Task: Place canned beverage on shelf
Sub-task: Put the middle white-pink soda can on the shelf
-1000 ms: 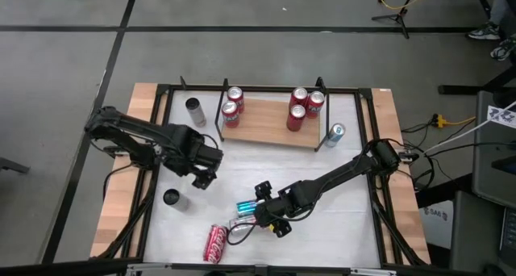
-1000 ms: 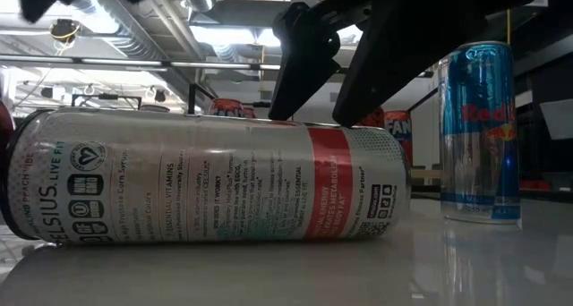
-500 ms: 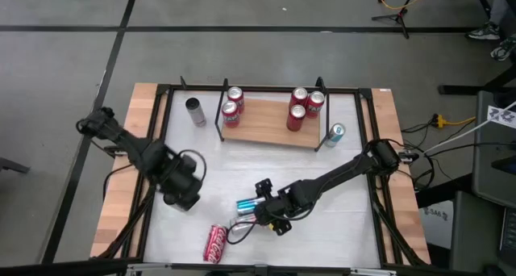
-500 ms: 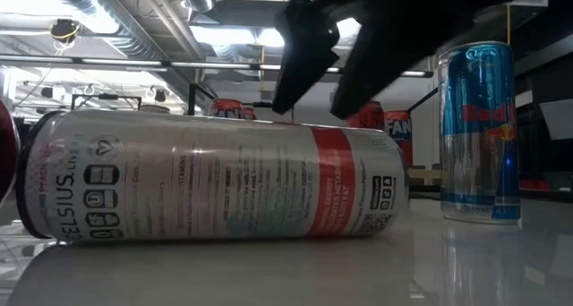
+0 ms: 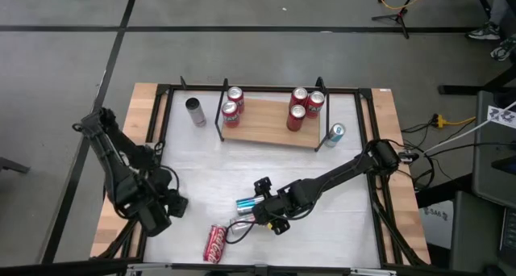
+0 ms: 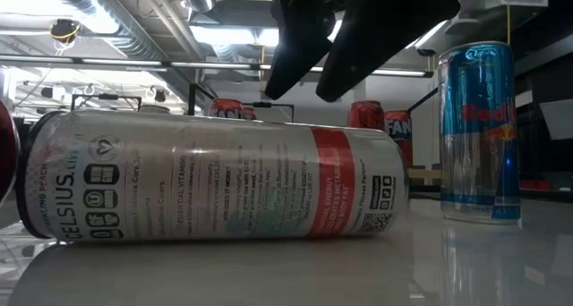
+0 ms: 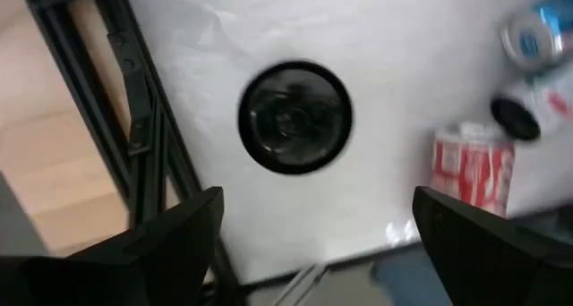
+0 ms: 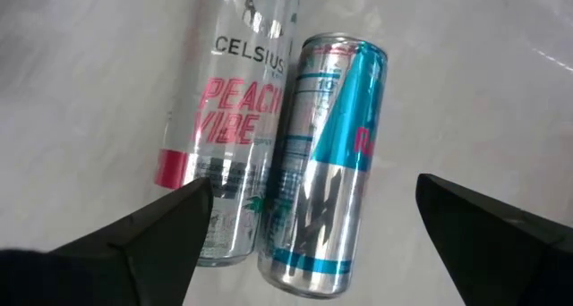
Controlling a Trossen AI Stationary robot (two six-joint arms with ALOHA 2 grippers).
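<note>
The shelf (image 5: 262, 124), a light wooden board at the table's far side, carries several upright red cans (image 5: 302, 106). My left gripper (image 5: 160, 213) hangs open, pointing down near the table's left near corner. It is above an upright black can (image 7: 295, 118), whose top shows between its fingers. My right gripper (image 5: 262, 205) is open just above two cans lying side by side on the table, touching neither. These are a clear Celsius can (image 8: 235, 118) and a blue-silver Red Bull can (image 8: 329, 163). In the low view its fingers (image 6: 300, 33) stand clear above the Celsius can (image 6: 215, 176).
A red cola can (image 5: 216, 242) lies near the front edge. A dark can (image 5: 195, 110) stands left of the shelf and a blue can (image 5: 335, 132) stands to its right. Black frame rails (image 7: 143, 118) and wooden side strips (image 5: 117, 219) border the white tabletop.
My left gripper has swung from the table's middle left toward the left near corner, turning about its own axis, and now hangs over the black can. It has stayed open. The Celsius can has rolled a little in place. My right gripper has stayed open over the lying cans.
</note>
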